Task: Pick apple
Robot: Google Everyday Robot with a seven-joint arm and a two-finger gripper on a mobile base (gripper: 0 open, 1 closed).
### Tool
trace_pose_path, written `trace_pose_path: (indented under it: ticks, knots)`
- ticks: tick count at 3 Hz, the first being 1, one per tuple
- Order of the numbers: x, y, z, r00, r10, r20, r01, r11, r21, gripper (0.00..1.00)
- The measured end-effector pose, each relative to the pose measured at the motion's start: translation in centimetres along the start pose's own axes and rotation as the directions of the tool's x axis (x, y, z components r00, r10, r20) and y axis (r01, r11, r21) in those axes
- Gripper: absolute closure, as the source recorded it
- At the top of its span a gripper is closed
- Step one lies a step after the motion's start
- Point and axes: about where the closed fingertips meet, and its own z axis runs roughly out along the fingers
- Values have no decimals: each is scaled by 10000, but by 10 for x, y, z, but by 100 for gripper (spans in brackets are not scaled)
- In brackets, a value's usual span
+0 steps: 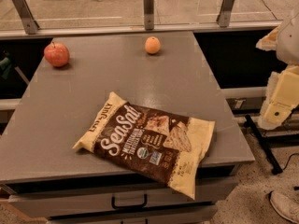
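The apple (56,54) is round and red with paler mottling and a short dark stem. It sits at the far left corner of the grey table (140,78). My gripper (280,94) shows as cream-coloured arm parts at the right edge of the view, off the table's right side and far from the apple. It holds nothing that I can see.
A small smooth orange fruit (152,45) sits at the far middle of the table. A brown and yellow chip bag (149,140) lies flat near the front edge, partly overhanging it. A glass railing with metal posts (148,8) runs behind the table. A drawer handle (129,202) is below the front.
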Motion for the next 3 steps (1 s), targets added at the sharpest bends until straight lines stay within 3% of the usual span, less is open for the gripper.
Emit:
trace_pose_path:
  ticks: [1,2,3]
  knots:
    - [0,0,0,10000,-2,2,2,10000,2,0]
    - [-30,-11,8,9969,-556,550,551,9984,106,0]
    - [-107,-33,29,9718,-1548,1781,1523,9879,281,0]
